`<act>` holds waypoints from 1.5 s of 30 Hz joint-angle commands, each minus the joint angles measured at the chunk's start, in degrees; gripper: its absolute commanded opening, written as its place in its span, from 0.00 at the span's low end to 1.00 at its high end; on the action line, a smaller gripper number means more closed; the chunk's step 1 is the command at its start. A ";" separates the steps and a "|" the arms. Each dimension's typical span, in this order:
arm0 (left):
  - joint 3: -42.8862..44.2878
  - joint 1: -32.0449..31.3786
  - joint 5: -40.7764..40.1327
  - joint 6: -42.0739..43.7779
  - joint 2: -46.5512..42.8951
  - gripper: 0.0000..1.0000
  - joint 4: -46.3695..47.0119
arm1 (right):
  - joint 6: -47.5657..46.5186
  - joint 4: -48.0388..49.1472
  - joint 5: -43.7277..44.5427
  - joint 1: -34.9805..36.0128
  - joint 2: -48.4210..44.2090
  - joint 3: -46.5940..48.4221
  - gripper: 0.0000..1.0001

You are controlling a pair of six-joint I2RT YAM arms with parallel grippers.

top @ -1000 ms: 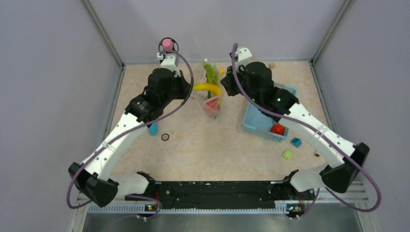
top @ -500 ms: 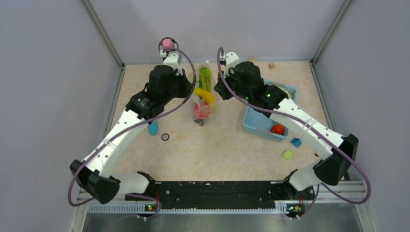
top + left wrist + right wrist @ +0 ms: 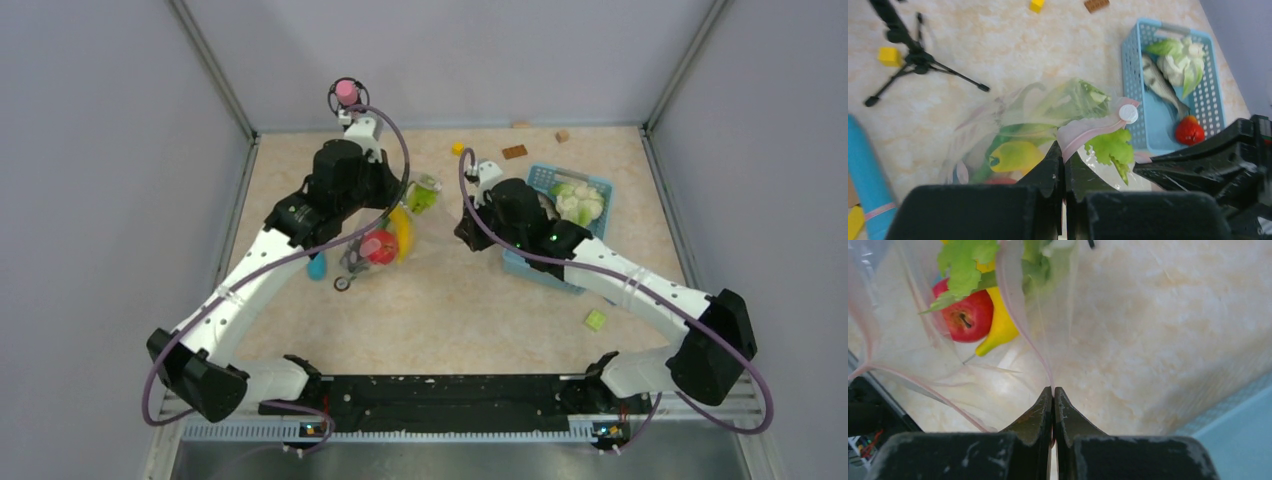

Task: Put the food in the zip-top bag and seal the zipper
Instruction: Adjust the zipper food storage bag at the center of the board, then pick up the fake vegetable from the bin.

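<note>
The clear zip-top bag (image 3: 425,232) hangs stretched between my two grippers at mid table. It holds a red apple (image 3: 379,247), a yellow banana (image 3: 403,232) and leafy greens (image 3: 423,193). My left gripper (image 3: 1064,150) is shut on the bag's pink zipper strip (image 3: 1088,134) near its white slider (image 3: 1128,114). My right gripper (image 3: 1053,390) is shut on the bag's pink-edged rim (image 3: 1018,305). The apple (image 3: 966,314), banana (image 3: 998,325) and a lettuce leaf (image 3: 963,265) show through the plastic in the right wrist view. A cauliflower (image 3: 578,203) lies in the basket.
A light-blue lattice basket (image 3: 530,262) at the right holds the cauliflower, a fish (image 3: 1162,87) and a red fruit (image 3: 1190,131). A small black tripod (image 3: 908,55) with a pink ball top (image 3: 346,90) stands at the back. A blue cylinder (image 3: 317,266), a ring (image 3: 342,284) and small blocks (image 3: 595,320) lie around.
The right gripper has carried its side of the bag a little toward me and lower over the table. The right arm has pulled back, and the cauliflower in the basket now shows.
</note>
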 commanded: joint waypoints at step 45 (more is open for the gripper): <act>-7.17 -0.06 20.83 -1.68 8.03 0.00 11.74 | 13.06 -11.02 21.70 -32.89 4.70 -16.00 0.92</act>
